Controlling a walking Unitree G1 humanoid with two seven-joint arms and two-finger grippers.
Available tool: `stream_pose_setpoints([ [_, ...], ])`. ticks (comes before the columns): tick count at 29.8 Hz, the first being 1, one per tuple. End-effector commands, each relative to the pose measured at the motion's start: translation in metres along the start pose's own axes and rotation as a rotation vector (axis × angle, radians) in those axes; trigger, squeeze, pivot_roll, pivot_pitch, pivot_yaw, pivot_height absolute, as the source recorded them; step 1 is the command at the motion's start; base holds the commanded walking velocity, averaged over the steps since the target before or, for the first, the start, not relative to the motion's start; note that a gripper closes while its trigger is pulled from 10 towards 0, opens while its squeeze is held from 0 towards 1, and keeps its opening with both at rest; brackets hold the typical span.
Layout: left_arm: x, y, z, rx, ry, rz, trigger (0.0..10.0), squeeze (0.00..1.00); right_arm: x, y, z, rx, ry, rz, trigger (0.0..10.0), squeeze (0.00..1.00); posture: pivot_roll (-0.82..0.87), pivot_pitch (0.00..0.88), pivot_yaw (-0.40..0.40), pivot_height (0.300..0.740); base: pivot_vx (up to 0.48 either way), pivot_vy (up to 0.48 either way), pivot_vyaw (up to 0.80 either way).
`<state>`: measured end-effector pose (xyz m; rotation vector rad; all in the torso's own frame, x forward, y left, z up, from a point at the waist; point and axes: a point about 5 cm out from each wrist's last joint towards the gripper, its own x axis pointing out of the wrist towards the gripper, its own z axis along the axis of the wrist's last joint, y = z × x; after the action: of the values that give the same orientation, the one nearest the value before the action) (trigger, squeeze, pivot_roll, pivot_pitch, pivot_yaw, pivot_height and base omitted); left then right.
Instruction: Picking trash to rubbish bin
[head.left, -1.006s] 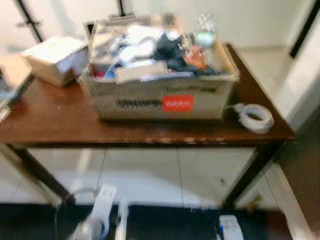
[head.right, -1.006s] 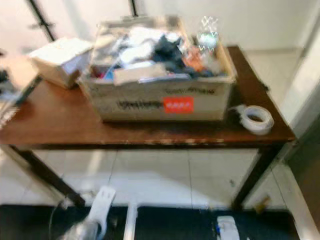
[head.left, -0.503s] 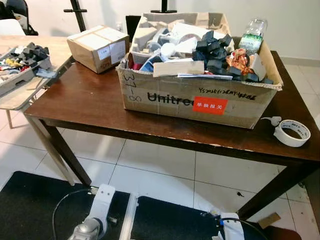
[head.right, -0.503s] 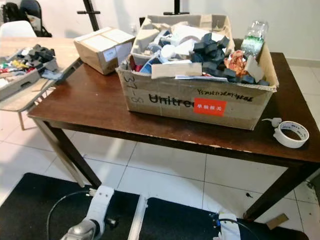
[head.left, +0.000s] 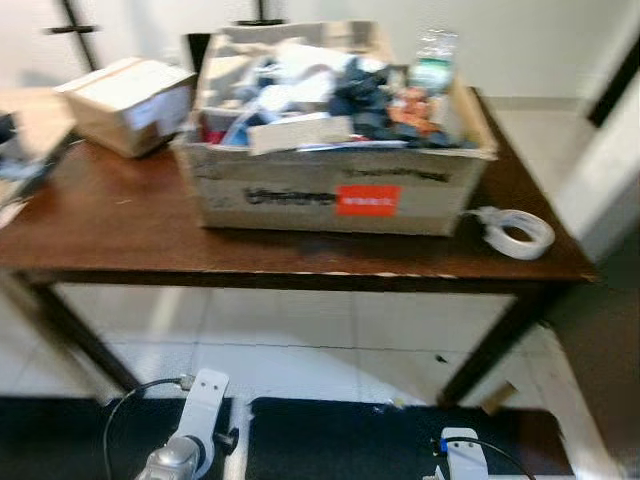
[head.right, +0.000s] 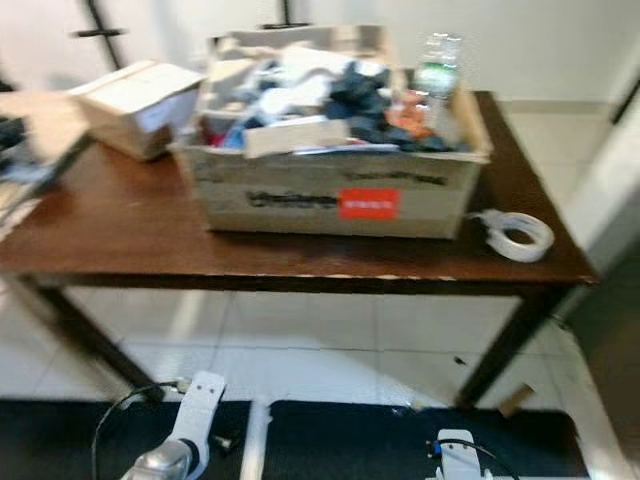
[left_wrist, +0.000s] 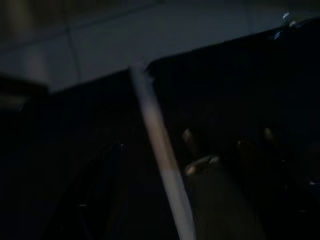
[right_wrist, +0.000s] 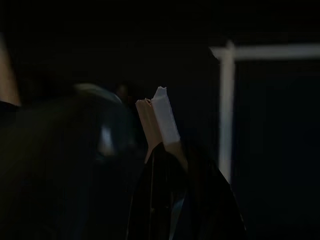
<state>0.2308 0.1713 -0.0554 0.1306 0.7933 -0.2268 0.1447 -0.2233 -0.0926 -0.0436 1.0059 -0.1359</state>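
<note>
Table: dark wooden table (head.left: 120, 225), blurred.
Trash: heaped in an open cardboard box (head.left: 330, 190) at table centre, plastic bottle (head.left: 432, 62) at its 1 o'clock corner.
Tape: white roll (head.left: 517, 233) at the box's 4 o'clock, near the edge.
Small box: closed carton (head.left: 128, 103) at 10 o'clock.
Right gripper (right_wrist: 162, 150): fingers pinched on a pale scrap (right_wrist: 161, 120) (wrist view very dark).
Left gripper: cannot tell; arm (head.left: 190, 440) hangs low.
</note>
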Motion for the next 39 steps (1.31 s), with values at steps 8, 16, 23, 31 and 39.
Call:
stream_pose_setpoints([
  [8,-0.0024,-0.0005,-0.0111,-0.015,0.032,-0.006,10.0,0.00,0.0002,0.0030,-0.0006,0.009,0.005,0.012,10.0,0.00,0.02,0.126,0.064,0.740,0.000,0.000,0.00],
  [16,-0.0028,-0.0007,-0.0128,-0.029,0.041,-0.019,10.0,0.00,-0.0001,0.0033,-0.0024,0.012,0.009,0.013,10.0,0.00,0.02,0.127,0.063,0.740,0.068,0.000,0.00],
  [23,-0.0029,-0.0008,-0.0130,-0.029,0.042,-0.025,10.0,0.00,-0.0001,0.0031,-0.0026,0.014,0.010,0.011,10.0,0.00,0.02,0.126,0.065,0.740,0.309,0.000,0.00],
  [31,-0.0027,-0.0007,-0.0119,-0.029,0.040,-0.031,10.0,0.00,0.0001,0.0036,-0.0023,0.016,0.012,0.011,10.0,0.00,0.02,0.125,0.065,0.740,0.312,0.000,0.00],
  [39,-0.0022,-0.0003,-0.0099,-0.024,0.038,-0.035,10.0,0.00,0.0002,0.0044,-0.0022,0.021,0.013,0.009,10.0,0.00,0.02,0.122,0.071,0.740,0.311,0.000,0.00],
])
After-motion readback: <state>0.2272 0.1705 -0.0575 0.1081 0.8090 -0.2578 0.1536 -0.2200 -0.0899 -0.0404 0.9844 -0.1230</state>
